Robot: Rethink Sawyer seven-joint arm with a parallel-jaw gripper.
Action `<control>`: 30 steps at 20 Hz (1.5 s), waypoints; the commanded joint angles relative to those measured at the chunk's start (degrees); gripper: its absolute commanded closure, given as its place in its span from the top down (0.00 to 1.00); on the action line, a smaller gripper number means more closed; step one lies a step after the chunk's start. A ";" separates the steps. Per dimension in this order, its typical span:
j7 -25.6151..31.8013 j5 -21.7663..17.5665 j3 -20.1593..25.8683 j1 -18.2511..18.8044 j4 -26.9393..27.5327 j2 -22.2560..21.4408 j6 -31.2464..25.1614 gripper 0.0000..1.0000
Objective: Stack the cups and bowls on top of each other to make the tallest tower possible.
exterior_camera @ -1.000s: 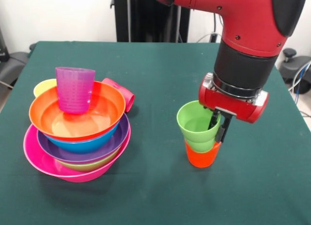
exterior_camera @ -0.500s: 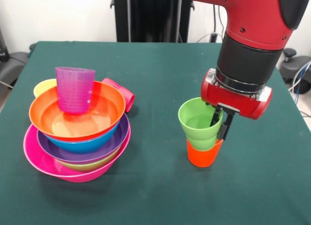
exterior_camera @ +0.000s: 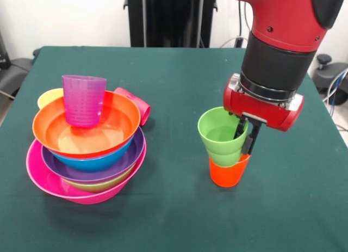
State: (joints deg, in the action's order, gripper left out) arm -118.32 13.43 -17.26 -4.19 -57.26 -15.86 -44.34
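Tool (exterior_camera: 244, 139) pinching rim wall of small glossy green plastic cup (exterior_camera: 222, 136), nested tilted in orange plastic cup (exterior_camera: 228, 171). Risk: lift drags orange cup, or one-sided pinch slips.

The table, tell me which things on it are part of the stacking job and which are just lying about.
Part of the job: pile of bowls; purple cup; yellow cup; pink cup; green cup, with one finger of the gripper inside its rim; orange cup beneath it.

Just lying about: nothing else on the table.
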 commanded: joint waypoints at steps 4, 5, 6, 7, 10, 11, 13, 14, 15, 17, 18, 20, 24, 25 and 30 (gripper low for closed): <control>-7.76 1.21 4.85 -0.75 -9.75 -5.34 -2.15 0.00; -8.03 1.17 4.73 -0.99 -9.96 -5.40 -1.99 0.00; -8.16 1.17 4.72 -1.13 -10.27 -5.54 -1.76 0.00; -8.12 1.18 4.83 -1.15 -10.66 -5.78 -1.55 0.00; -8.25 1.10 4.68 -1.50 -11.83 -6.82 -1.63 0.00; -8.24 1.12 4.71 -1.51 -12.12 -7.10 -1.65 0.00; -8.35 1.15 4.83 -1.61 -12.41 -7.25 -1.41 0.00; -8.55 1.13 4.81 -1.71 -12.25 -7.01 -1.31 0.00; -8.75 1.11 4.79 -1.81 -12.10 -6.78 -1.20 0.00; -9.32 1.07 4.67 -2.16 -11.79 -6.22 -0.88 0.00; -9.53 1.00 4.57 -2.31 -11.53 -5.89 -0.80 0.00; -9.71 0.96 4.56 -2.38 -11.23 -5.29 -0.37 0.00; -9.90 0.95 4.46 -2.43 -11.06 -4.82 0.04 0.00; -9.84 0.98 4.46 -2.39 -11.08 -4.92 -0.07 0.00; -9.56 1.03 4.34 -2.06 -10.67 -5.14 -0.86 0.00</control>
State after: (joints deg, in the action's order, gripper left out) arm -118.32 13.88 -17.28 -5.70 -63.75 -22.47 -44.35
